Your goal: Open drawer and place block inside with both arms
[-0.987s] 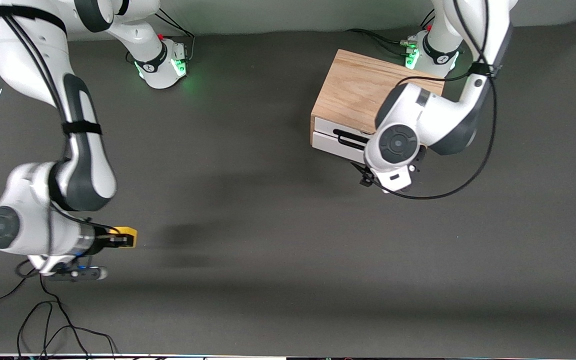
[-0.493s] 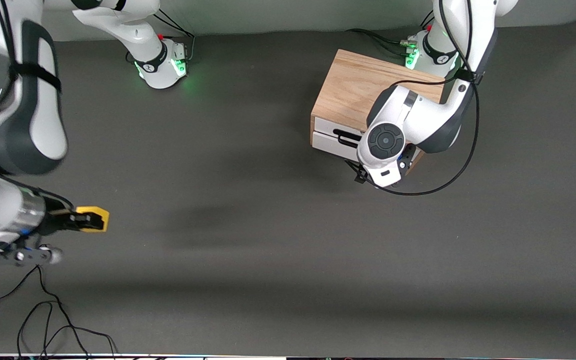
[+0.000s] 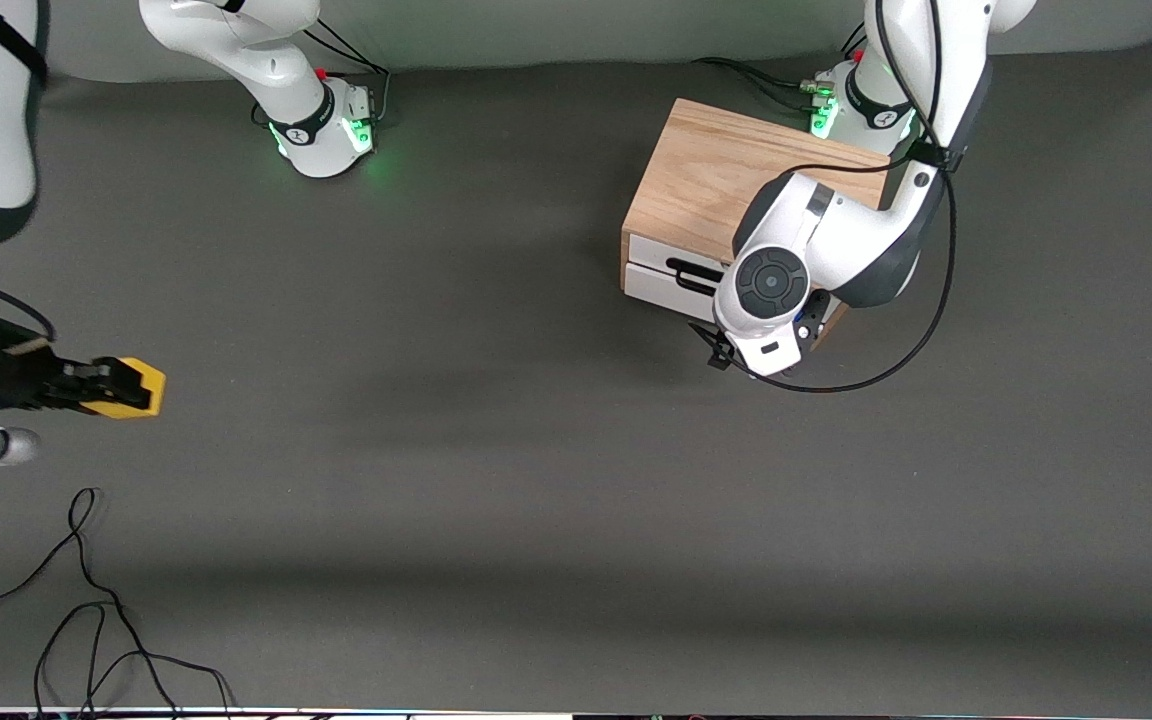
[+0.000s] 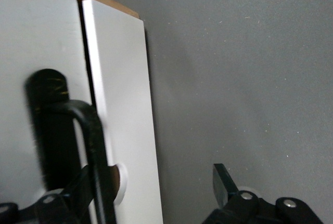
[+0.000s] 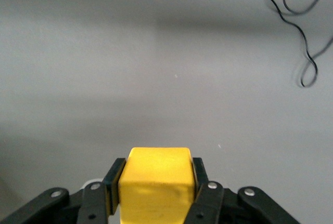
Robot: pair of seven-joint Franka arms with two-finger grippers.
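One small bright yellow cube (image 5: pixel 156 182) is pinched between the two black fingers (image 5: pixel 112 182) of the right end effector (image 3: pixel 111 386), which hangs in the air over the dark grey desk (image 3: pixel 496 470) at the right arm's end. One light oak box (image 3: pixel 726 180) sits at the left arm's end, its two white fronts stacked; the drawer (image 4: pixel 36 52) with the long black bar handle (image 4: pixel 91 146) is closed. The left end effector (image 4: pixel 156 195) sits in front of that drawer, fingers spread, one finger (image 4: pixel 78 193) touching the bar and the other (image 4: pixel 222 182) apart over the desk. One loose black cable (image 3: pixel 86 600) lies on the desk below the right end effector.
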